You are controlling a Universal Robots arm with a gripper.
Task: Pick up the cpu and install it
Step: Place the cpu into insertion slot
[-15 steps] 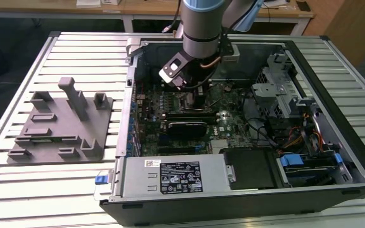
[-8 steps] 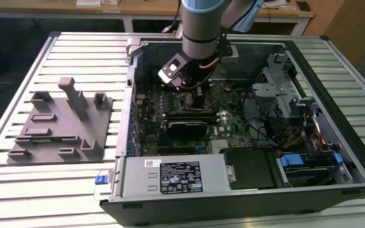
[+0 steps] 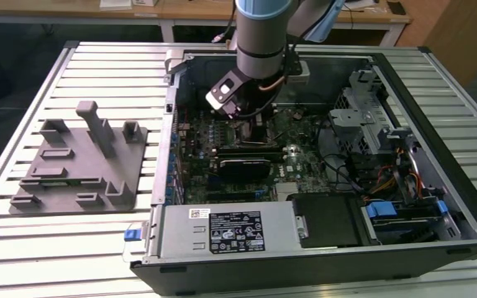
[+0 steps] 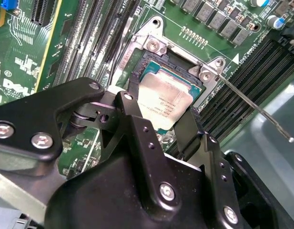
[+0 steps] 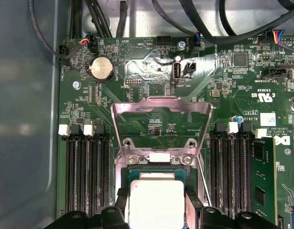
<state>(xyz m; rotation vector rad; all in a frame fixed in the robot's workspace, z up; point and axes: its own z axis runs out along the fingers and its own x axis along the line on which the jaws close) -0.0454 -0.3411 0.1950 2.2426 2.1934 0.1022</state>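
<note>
Clasping the flat, silvery square cpu (image 4: 166, 102), matte black fingers (image 4: 137, 125) hold it at the metal-framed socket (image 4: 155, 46).

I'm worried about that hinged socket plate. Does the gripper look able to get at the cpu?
Probably yes: the plate stands swung open, clear of the socket, and the gripper sits right at the cpu.

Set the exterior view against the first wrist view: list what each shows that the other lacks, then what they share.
Exterior view adds the grey fixture on the slatted table, the arm and the power supply. First wrist view adds the cpu held in the gripper at the socket, the raised load plate and the coin battery. Both show the green motherboard.
</note>
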